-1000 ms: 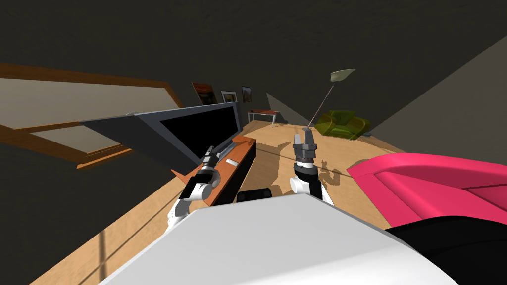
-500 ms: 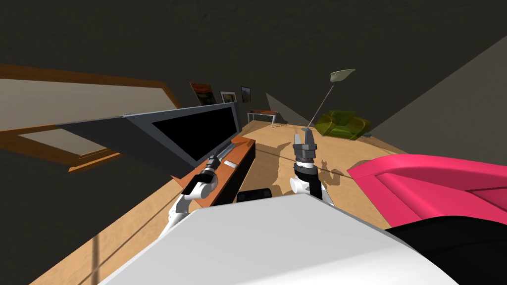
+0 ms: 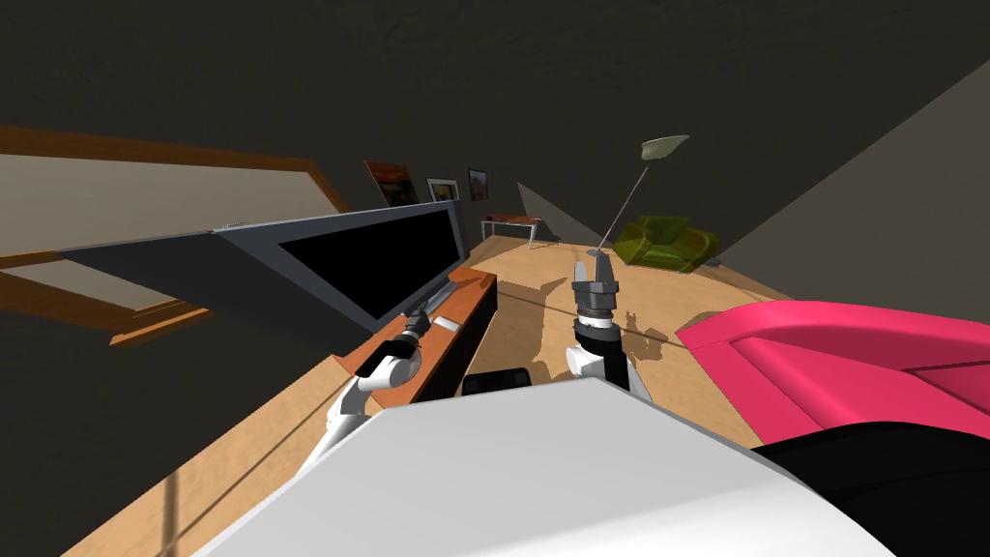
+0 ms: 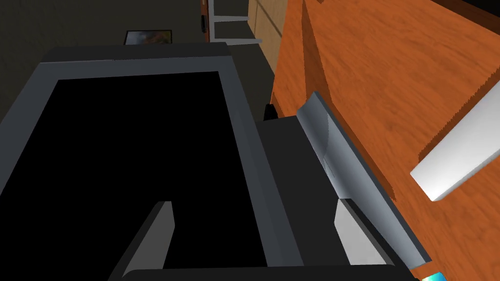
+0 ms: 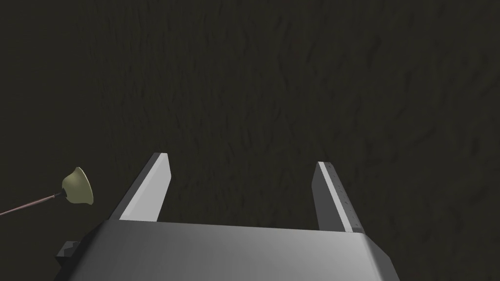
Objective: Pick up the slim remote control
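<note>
The slim remote (image 3: 447,323) is a small pale grey-white bar lying on the orange-brown TV stand (image 3: 462,298), in front of the big dark-screened TV (image 3: 367,256). In the left wrist view the remote (image 4: 458,157) lies on the wood (image 4: 390,73) well off to one finger's side, apart from the fingers. My left gripper (image 3: 417,318) (image 4: 254,219) hovers over the stand, open and empty, looking at the TV screen (image 4: 132,156) and a grey bar (image 4: 342,166) at its foot. My right gripper (image 3: 593,275) (image 5: 244,185) is raised over the floor, open and empty.
A pink sofa (image 3: 841,358) takes up the right side. A green armchair (image 3: 667,244) and a floor lamp (image 3: 665,147) stand farther back, with a small table (image 3: 512,224) by the wall. A black object (image 3: 495,380) sits on the wooden floor by the stand.
My left hand has sunk a little toward the stand's top, nearer the remote. The head view has drifted slightly, sliding the TV leftward. The right arm has held still.
</note>
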